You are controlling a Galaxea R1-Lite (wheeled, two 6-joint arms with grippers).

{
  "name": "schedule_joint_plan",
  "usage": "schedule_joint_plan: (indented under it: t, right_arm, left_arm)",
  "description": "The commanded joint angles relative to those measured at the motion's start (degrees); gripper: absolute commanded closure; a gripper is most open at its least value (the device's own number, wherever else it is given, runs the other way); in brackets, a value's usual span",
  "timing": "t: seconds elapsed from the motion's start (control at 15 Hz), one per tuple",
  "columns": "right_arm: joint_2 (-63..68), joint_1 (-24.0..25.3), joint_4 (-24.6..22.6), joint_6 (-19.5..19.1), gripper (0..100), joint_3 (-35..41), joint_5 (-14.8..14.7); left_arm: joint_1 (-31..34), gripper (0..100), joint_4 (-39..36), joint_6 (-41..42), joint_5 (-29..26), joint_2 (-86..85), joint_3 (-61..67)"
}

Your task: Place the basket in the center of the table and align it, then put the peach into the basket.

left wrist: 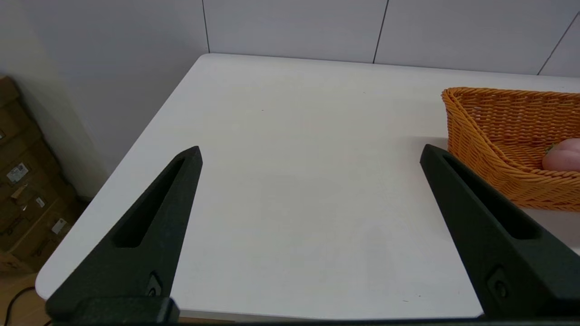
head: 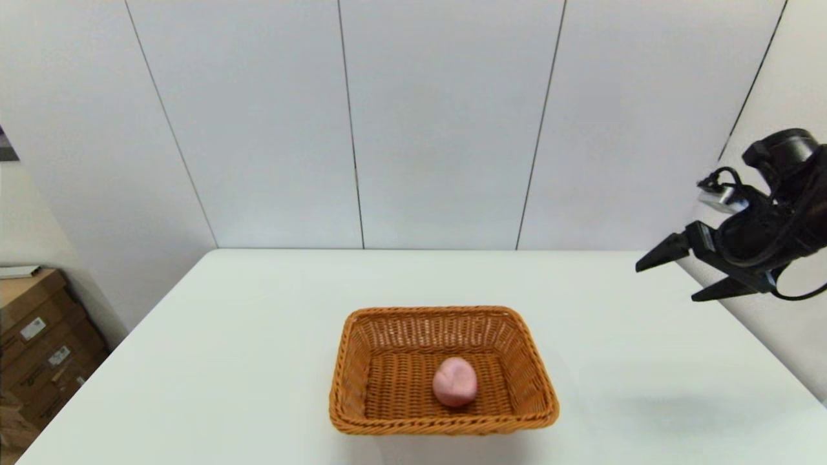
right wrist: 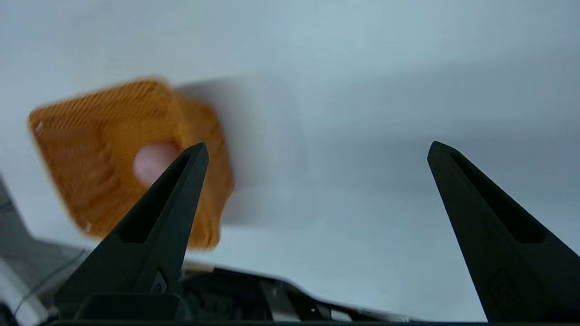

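Right gripper (head: 669,279) raised off the table's right edge, fingers spread wide, holding nothing, well apart from basket (head: 443,370), left gripper (left wrist: 310,154) released too, empty, over bare table (left wrist: 290,181) beside basket, peach (head: 455,382) resting inside basket, mid-table near front edge, cardboard boxes (head: 39,349) on floor at left.

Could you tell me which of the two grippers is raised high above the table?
Both. The right gripper, open and empty, high at the table's right edge. The left gripper, also open, is just as high beside the basket holding the peach.
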Motion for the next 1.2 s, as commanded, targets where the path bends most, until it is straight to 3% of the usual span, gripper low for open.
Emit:
schedule_joint_plan:
  t: [0.07,0.47,0.73,0.93,1.2]
  right_arm:
    - [-22.0,0.1,0.8,-4.4,0,15.1,2.6]
    - [-46.0,-0.1,0.4,-5.1,0,33.0,1.8]
    - [-57.9,-0.2,0.3,-4.5,0,37.4,-7.9]
    - [-67.7,-0.2,0.3,-4.6,0,40.0,-11.7]
    - [-77.7,0.4,4.9,-4.8,0,44.4,-11.4]
  left_arm:
    - [0.0,0,0.0,0.0,0.0,0.1,0.0]
    - [0.0,0,0.0,0.0,0.0,0.1,0.0]
    - [0.0,0,0.0,0.0,0.0,0.1,0.0]
    - [0.0,0,0.0,0.0,0.0,0.1,0.0]
    - [0.0,0,0.0,0.0,0.0,0.1,0.0]
